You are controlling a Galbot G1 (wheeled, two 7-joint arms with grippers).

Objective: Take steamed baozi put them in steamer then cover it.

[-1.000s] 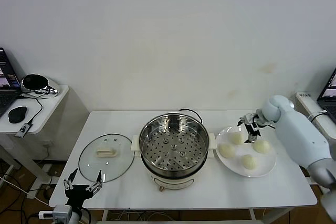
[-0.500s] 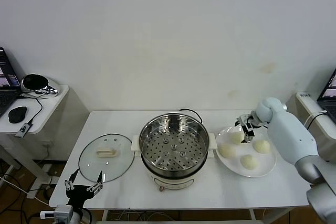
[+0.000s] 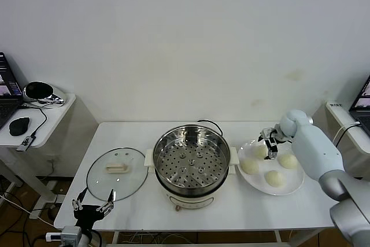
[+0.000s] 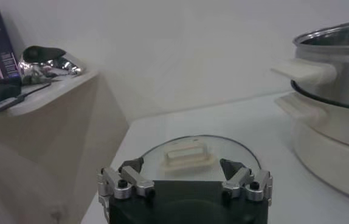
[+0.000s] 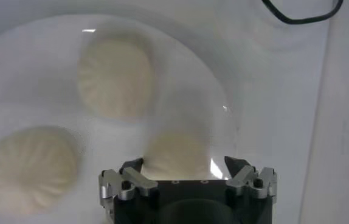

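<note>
My big white table (image 3: pixel 139 134) holds the steamer (image 3: pixel 191 163) in the middle, shiny and with no buns in it yet. Its glass cover (image 3: pixel 116 172) lies flat on the table on the steamer's left side. The white plate (image 3: pixel 293 185) sits on the steamer's right side, and four steamed baozi (image 3: pixel 273 178) rest on it.

My job now is to pick up one bun. To do it well, I think I should go down slowly, put one finger on each side of a bun, and squeeze softly so it does not squash.

My right arm bends in from the right, and my right gripper (image 3: pixel 270 147) points down just over the plate's far buns. Its fingers are spread wide and hold nothing.

My left gripper (image 3: pixel 91 206) waits low at the table's front edge, near the cover, fingers wide apart and holding nothing.
</note>
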